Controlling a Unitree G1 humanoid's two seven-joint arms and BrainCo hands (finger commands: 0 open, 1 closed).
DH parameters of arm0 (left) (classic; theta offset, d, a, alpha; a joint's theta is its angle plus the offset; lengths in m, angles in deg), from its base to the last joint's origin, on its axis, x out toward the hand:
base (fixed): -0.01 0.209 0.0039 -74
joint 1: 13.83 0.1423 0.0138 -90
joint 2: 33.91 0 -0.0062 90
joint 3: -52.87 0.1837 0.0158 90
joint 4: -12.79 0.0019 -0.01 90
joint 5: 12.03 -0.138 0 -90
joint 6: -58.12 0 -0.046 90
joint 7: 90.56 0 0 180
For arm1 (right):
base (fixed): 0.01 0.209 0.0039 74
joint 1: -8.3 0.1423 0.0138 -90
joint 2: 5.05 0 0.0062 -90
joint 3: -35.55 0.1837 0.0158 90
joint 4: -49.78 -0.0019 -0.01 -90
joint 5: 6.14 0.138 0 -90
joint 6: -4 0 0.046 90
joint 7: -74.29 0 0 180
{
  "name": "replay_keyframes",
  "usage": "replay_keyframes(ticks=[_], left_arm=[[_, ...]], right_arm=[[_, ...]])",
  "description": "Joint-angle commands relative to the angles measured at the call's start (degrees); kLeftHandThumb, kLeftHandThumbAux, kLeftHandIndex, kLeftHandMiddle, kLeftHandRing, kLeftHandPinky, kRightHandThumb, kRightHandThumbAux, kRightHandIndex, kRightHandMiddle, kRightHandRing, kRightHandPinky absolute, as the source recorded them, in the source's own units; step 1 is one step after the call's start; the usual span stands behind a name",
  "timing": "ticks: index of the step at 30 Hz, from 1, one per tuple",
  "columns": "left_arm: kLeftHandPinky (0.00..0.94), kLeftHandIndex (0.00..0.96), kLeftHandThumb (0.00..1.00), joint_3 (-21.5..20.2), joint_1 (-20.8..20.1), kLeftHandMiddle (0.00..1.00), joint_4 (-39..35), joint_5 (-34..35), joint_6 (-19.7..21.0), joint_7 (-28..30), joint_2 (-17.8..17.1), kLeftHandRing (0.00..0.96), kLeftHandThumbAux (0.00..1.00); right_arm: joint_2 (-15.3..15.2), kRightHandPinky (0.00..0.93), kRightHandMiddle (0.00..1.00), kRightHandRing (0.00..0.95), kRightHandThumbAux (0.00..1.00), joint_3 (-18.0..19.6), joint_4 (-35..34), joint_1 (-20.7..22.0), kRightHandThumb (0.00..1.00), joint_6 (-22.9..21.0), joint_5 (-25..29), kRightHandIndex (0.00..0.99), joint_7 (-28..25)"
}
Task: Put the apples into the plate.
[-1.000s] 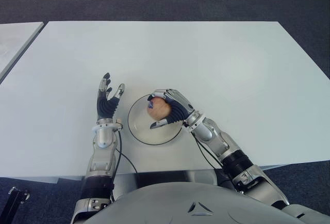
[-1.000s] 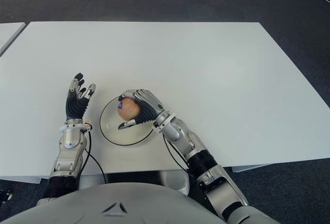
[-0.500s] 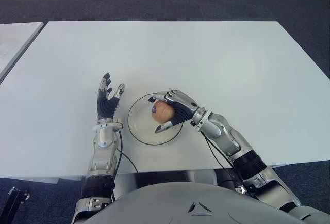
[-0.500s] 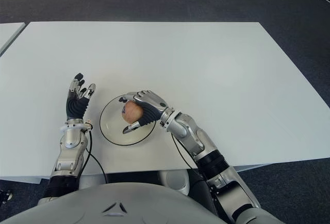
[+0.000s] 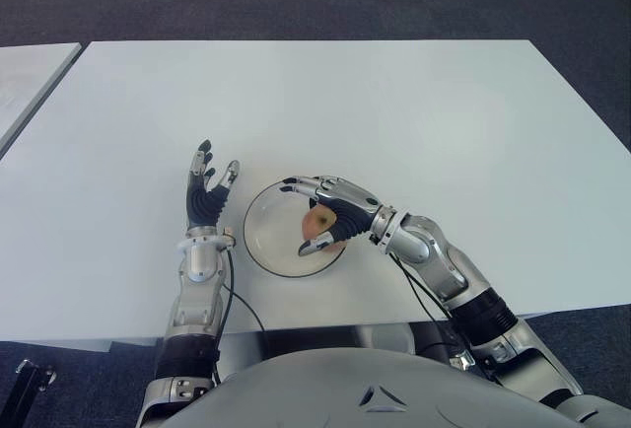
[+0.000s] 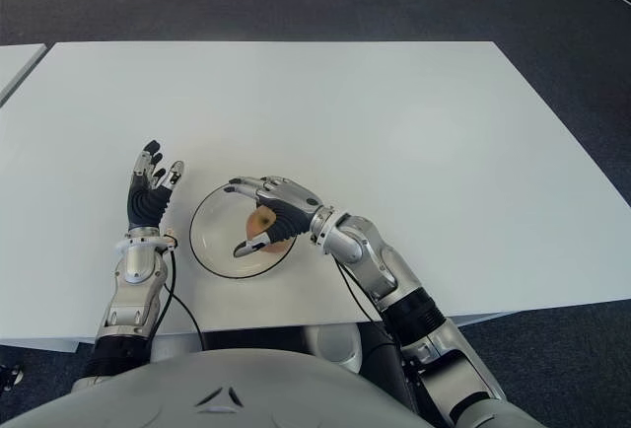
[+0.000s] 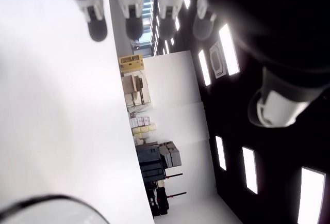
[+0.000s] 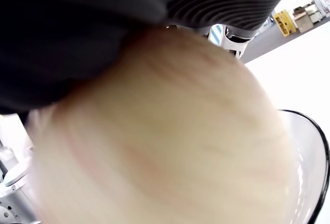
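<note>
You have one apple (image 5: 317, 222) in view, pale yellow with a reddish blush, round and whole. It sits inside the plate (image 5: 258, 243), toward that plate's right side, under the spread fingers of the right hand (image 5: 330, 213); whether the palm touches it or the apple rests on the plate's floor, you cannot tell from the eye views. In the right wrist view the apple (image 8: 170, 131) fills most of the picture, its skin streaked faintly pink, pressed close against the dark palm. The plate is a shallow round dish, white with a dark rim, lying flat on the tabletop (image 5: 394, 112) near its front edge, somewhat left of the middle.
</note>
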Motion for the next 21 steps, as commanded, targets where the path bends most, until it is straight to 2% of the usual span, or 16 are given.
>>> replay_keyframes(ticks=[1, 21], left_arm=[[0.0, 0.0, 0.006, 0.09, -0.24, 0.0, 0.38, -0.15, 1.02, -0.4, 0.04, 0.0, 0.514], [0.0, 0.0, 0.0, 0.11, -0.2, 0.0, 0.08, -0.05, 0.87, -0.45, 0.25, 0.0, 0.497]], right_arm=[[-0.64, 0.0, 0.0, 0.0, 0.249, 0.39, -1.34, -0.82, 0.136, -1.3, -0.5, 0.0, -0.38], [-2.02, 0.0, 0.0, 0.0, 0.276, 0.52, -3.87, -1.38, 0.123, -2.4, -1.27, 0.0, -0.39]])
